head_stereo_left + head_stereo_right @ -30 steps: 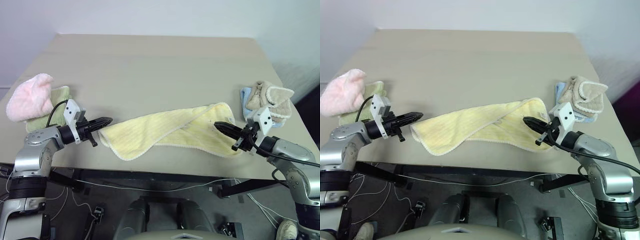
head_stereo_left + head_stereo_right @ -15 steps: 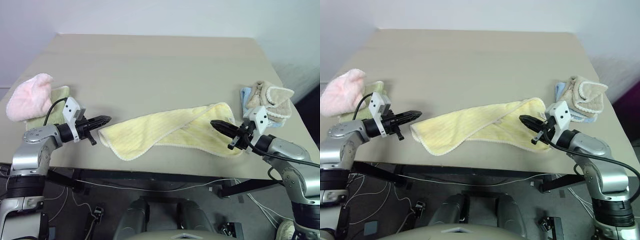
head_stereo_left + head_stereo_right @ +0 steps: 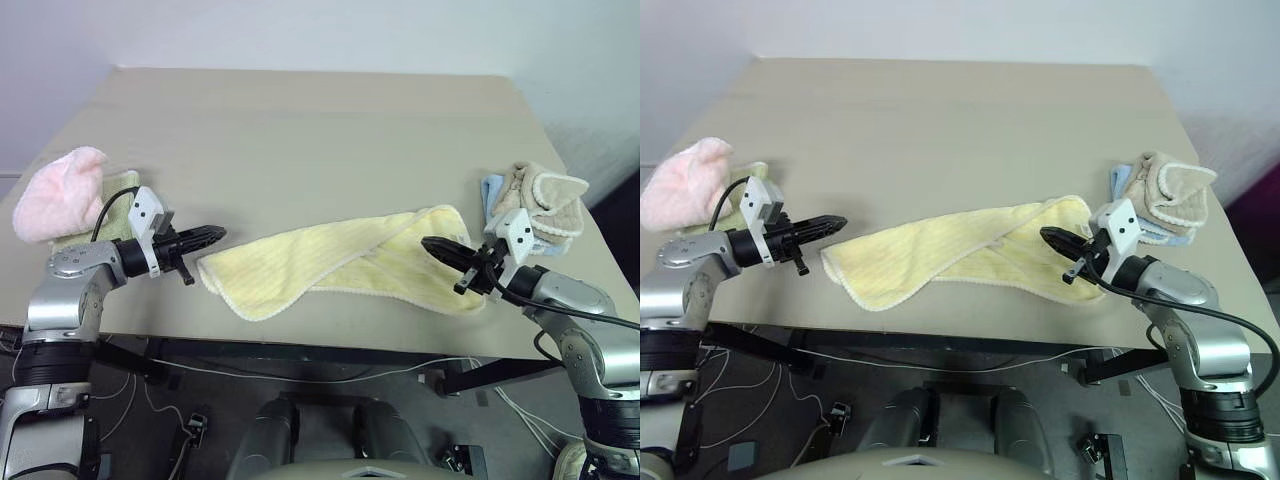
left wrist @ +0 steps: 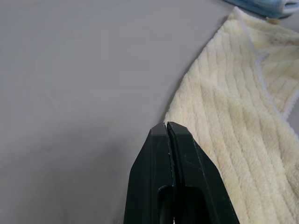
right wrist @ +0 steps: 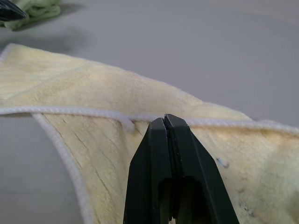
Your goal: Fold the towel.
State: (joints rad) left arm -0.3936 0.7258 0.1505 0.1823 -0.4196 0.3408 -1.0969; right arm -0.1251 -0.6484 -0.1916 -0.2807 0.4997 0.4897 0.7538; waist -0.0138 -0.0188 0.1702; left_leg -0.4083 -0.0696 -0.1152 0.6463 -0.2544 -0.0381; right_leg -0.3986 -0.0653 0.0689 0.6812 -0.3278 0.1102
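Plain white walls back a beige matte tabletop point(image 3: 300, 130), where the pale yellow fluffy terry towel with a stitched hem point(image 3: 330, 262) lies loosely twisted near the front edge, between the two grippers. The left gripper point(image 3: 212, 236) hovers with fingers pressed together and empty just short of the towel's near end, and the right gripper point(image 3: 436, 247), equally closed and empty, hangs over the opposite end. Judging from this, pinching only one layer of the overlapped cloth could drag it off the edge.
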